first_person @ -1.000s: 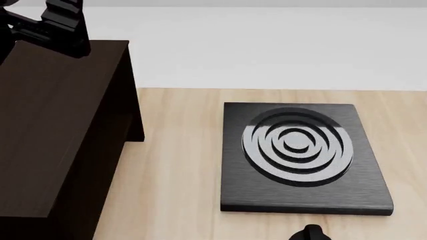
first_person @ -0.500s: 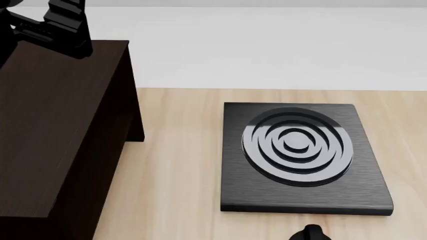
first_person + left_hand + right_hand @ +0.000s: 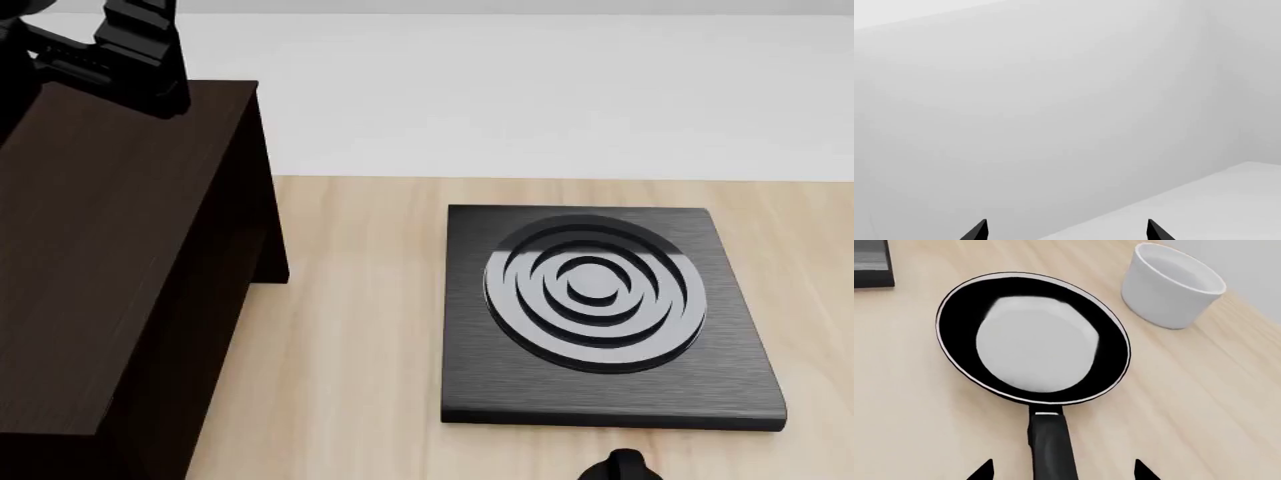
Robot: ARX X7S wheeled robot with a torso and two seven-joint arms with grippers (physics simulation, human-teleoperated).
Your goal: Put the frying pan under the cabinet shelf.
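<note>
The step in hand is judged to be the approach for the grasp — the frying pan (image 3: 1033, 342) is not yet held. In the right wrist view it lies flat on the light wooden worktop (image 3: 1201, 405), with its long black handle (image 3: 1051, 447) directed toward the camera. The right tool (image 3: 1062, 471) is open: only its two dark fingertips are seen, one at each side of the handle and apart from it, so nothing is gripped. For the next move, the tool should probably be lowered around the handle and closed on it; after that the pan must be carried across to the cabinet shelf (image 3: 120, 270), which is seen in the head view at the robot's left side, well apart from the pan.

The left tool (image 3: 1066, 231) is also open, with two tips spread and only pale wall between them. In the head view the left arm (image 3: 127, 50) is raised above the far edge of the cabinet top.

Near the pan a white bowl (image 3: 1173, 285) stands, close to the rim but not touching. The square black burner plate (image 3: 601, 310) with its rings lies on the worktop between the cabinet and the pan's area — a low obstacle on the way, in all likelihood. The space under the cabinet cannot be seen from these views.
</note>
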